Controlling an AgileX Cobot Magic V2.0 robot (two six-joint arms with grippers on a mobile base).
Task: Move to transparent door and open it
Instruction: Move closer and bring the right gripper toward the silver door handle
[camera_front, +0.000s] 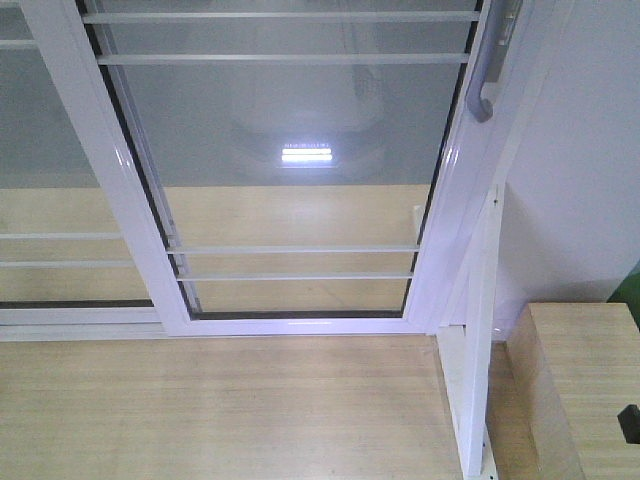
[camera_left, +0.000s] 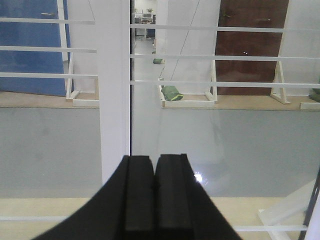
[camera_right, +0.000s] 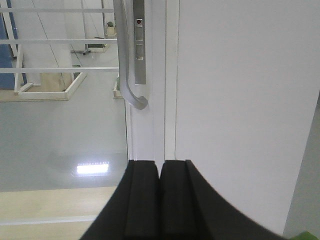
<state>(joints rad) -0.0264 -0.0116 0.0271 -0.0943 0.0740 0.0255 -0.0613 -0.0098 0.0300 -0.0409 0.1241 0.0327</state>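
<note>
The transparent door fills the front view: clear glass in a white frame with thin white bars. Its curved grey pull handle sits on the right stile at the top right, and shows in the right wrist view above and slightly left of my right gripper. That gripper is shut and empty, facing the stile. My left gripper is shut and empty, facing the door's left stile. Only the tip of my right gripper shows in the front view.
A second white-framed glass panel without a handle lies to the left. A white wall and a white bracket post stand to the right. A wooden block sits at the lower right. The wood floor runs in front.
</note>
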